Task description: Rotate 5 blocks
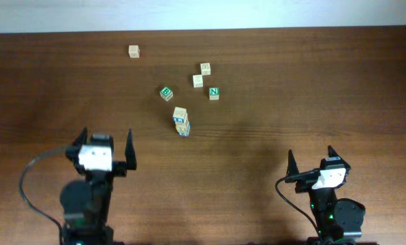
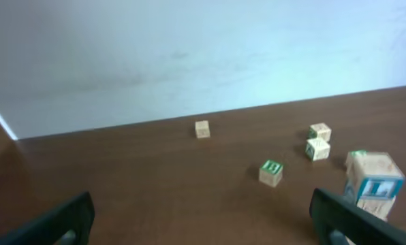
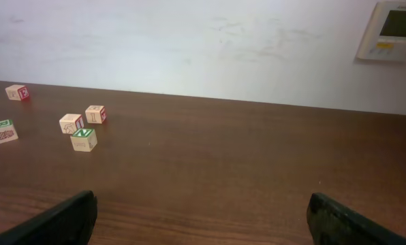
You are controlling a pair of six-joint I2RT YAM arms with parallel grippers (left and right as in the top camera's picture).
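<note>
The brown wooden table [image 1: 325,82] fills the overhead view, and a white wall [image 3: 189,41] rises behind its far edge. The left gripper [image 1: 107,135] sits at the near left with its jaws spread wide and nothing between them. The right gripper [image 1: 310,152] sits at the near right, its jaws also wide apart and empty. Both are well apart from every block. A pale control panel [image 3: 390,30] hangs on the wall at the far right.

The blocks lie around the middle and far left of the table. A lone block [image 1: 134,51] rests near the far edge. A second block [image 1: 205,68] and a third block [image 1: 198,80] sit just beside each other further right. What appears to be a stack of two blocks [image 1: 181,121] stands nearest the left gripper, with blue-edged pictures on its sides. A green B block [image 1: 166,93] and a green N block [image 1: 214,92] stand between these groups.
</note>
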